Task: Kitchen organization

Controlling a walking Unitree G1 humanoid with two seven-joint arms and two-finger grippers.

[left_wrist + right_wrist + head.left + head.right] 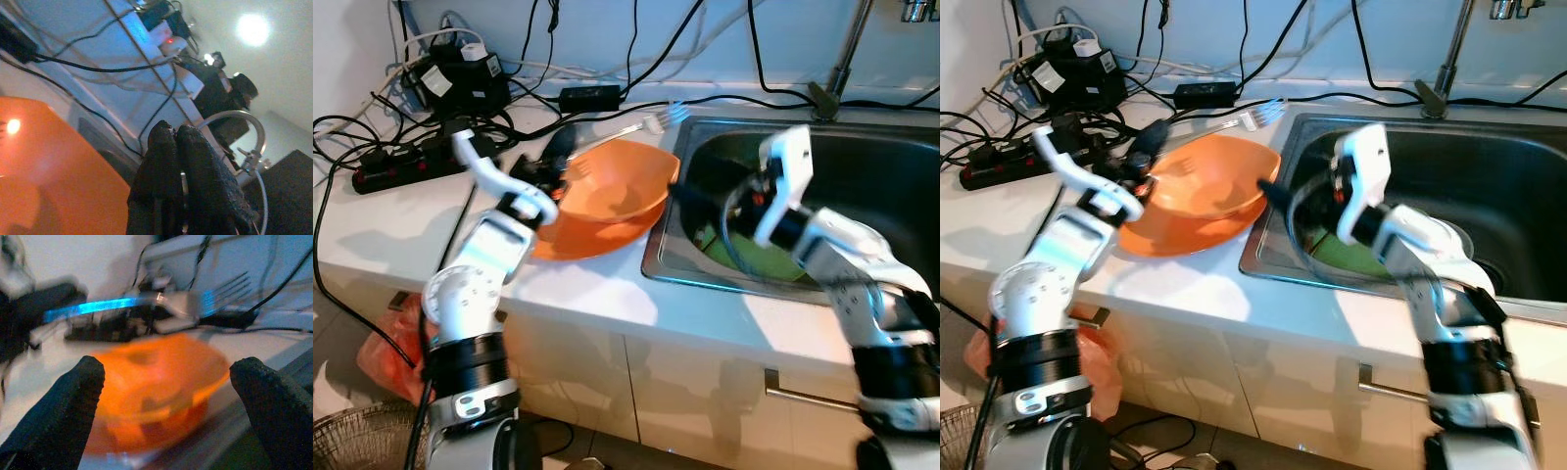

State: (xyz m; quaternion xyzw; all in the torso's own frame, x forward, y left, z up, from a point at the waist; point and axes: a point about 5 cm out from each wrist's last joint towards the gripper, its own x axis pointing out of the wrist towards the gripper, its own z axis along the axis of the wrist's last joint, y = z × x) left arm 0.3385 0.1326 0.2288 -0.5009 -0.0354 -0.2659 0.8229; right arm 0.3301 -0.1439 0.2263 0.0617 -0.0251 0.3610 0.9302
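Up front in the left eye view, the orange bowl (607, 201) sits on the bench (401, 235) beside the sink (862, 186); the left gripper (563, 147) holds a fork (651, 122) above it. In the left wrist view, those fingers (195, 181) press together. From the right wrist view, the right gripper (166, 411) is spread apart, facing the bowl.

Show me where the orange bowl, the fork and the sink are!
orange bowl (607, 201), left eye view, inside of the bowl.
fork (658, 120), left eye view, on its tines.
sink (881, 176), left eye view, its dark back wall.
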